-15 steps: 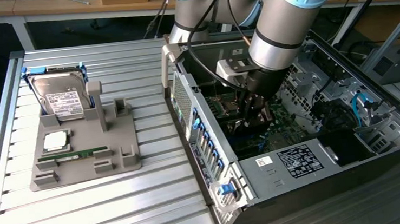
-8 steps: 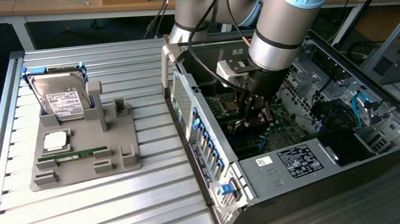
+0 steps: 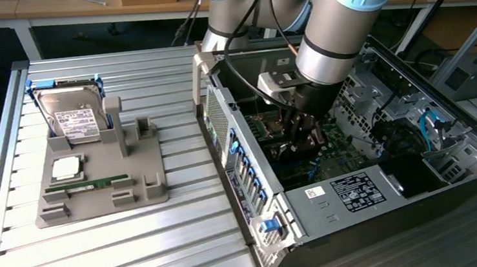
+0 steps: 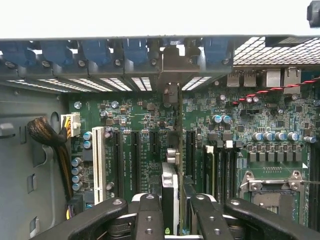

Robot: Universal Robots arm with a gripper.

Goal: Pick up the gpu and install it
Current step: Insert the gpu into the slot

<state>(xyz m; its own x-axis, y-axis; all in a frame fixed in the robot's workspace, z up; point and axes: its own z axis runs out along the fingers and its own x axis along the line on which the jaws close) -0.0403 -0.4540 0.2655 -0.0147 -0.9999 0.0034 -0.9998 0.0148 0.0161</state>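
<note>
While the arm reaches down into the open computer case (image 3: 255,171), which stands along the bench's (image 3: 127,247) edge on the exterior view's right, you find the pincer (image 3: 304,133) deep inside it, close over the motherboard (image 3: 340,160).

From the wrist view, the pincer (image 4: 177,217) is clamped on the gpu (image 4: 171,192). The two black fingers (image 4: 149,215) stand one on each side of the card and press against its faces. You look at the gpu from its thin edge, so it appears as a narrow upright strip. It runs away from the pincer toward the rear wall of the case, where the row of blue clips (image 4: 95,50) sits. Its far end reaches the metal openings under these clips.

The card is lined up with the long black expansion slots (image 4: 120,160). The white slot (image 4: 98,160) is well apart on one side of it, and the processor socket (image 4: 270,192) lies on the other side. Whether the lower edge of the card sits in a slot, you cannot tell.

On the bench, toward its edge at the exterior view's left, the gray holder (image 3: 153,193) carries the hard drive (image 3: 73,115) upright at its far end. A processor chip (image 3: 67,168) and the green RAM stick (image 3: 87,184) lie flat nearer its front edge, all well apart from the pincer.
</note>
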